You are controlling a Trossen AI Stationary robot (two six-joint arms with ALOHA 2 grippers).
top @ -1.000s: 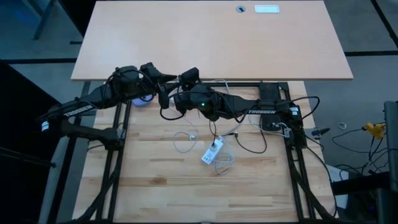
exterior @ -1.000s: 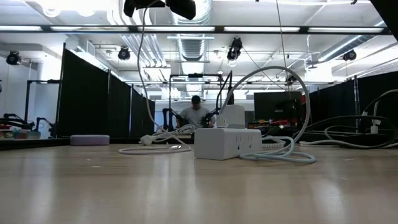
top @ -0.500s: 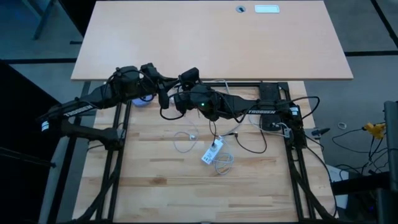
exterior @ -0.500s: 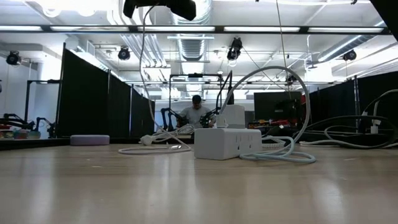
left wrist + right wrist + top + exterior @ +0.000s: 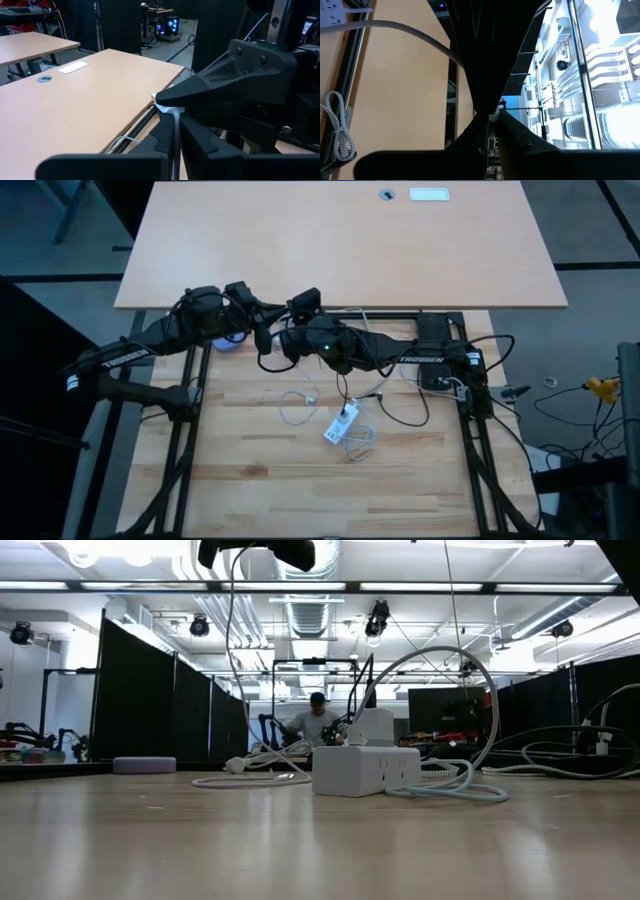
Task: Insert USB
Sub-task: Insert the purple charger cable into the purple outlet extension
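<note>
USB cable [image 5: 176, 131]: thin, white, limp; plug end stiff, likely light and slippery. It hangs beside the power strip [image 5: 342, 424]. Best gripped at the rigid plug, not the cord.
Left end effector [image 5: 176, 141]: clamped on the cord.
Right end effector [image 5: 162, 98]: pinched on the white plug.
Power strip: mid-desk [image 5: 250, 490], cords coiled beside.

left hand [image 5: 272, 310] meets right hand [image 5: 290, 330] | power strip [image 5: 342, 423] on table [image 5: 250, 480]

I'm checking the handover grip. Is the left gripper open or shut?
Shut. In the left wrist view the left gripper has its fingers pinched on the white cable running between them.
</note>
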